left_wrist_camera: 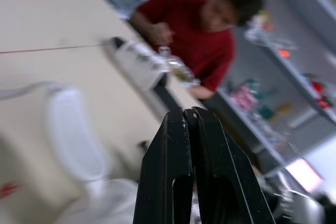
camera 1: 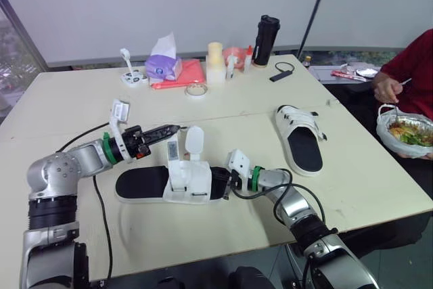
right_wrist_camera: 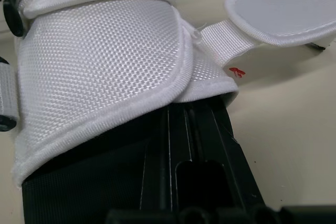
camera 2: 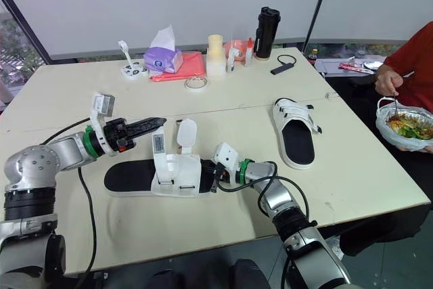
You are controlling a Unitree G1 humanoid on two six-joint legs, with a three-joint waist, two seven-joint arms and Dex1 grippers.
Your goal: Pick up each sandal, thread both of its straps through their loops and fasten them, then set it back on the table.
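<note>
**Operator:** Which step is in hand?

**Technician:** Strap threading on the near sandal (camera 1: 145, 184). It lies flat on the table (camera 1: 81, 99) and is not lifted. Its two straps (camera 1: 194, 141) stand up unfastened from the white upper (right_wrist_camera: 100, 61). The second sandal (camera 1: 301, 137) lies well apart from the near sandal, off its toe end, with its straps laid across it. I judge that one finished.

**Operator:** End effector status?

**Technician:** Left end effector (camera 1: 172, 128): fingers pressed fully together, holding nothing, hovering just beside the near sandal's straps on the heel side. Right end effector (right_wrist_camera: 184, 124): fingers lie together and reach into the near sandal's toe opening, under the upper. The tips are hidden, so I cannot confirm whether they pinch anything. It probably steadies the sandal.

**Operator:** Next move?

**Technician:** In my judgement:
1. Open the left end effector.
2. Grip one strap by its free end.
3. Feed it through its loop, fold it back and press it down.

The right end effector must hold the sandal steady throughout.

**Operator:** Legible markings?

**Technician:** None.
- A grey tag (camera 1: 172, 147) on one strap carries print too small to read.
- A small red mark (right_wrist_camera: 237, 71) sits on the table top near a strap root and is unreadable.
</note>
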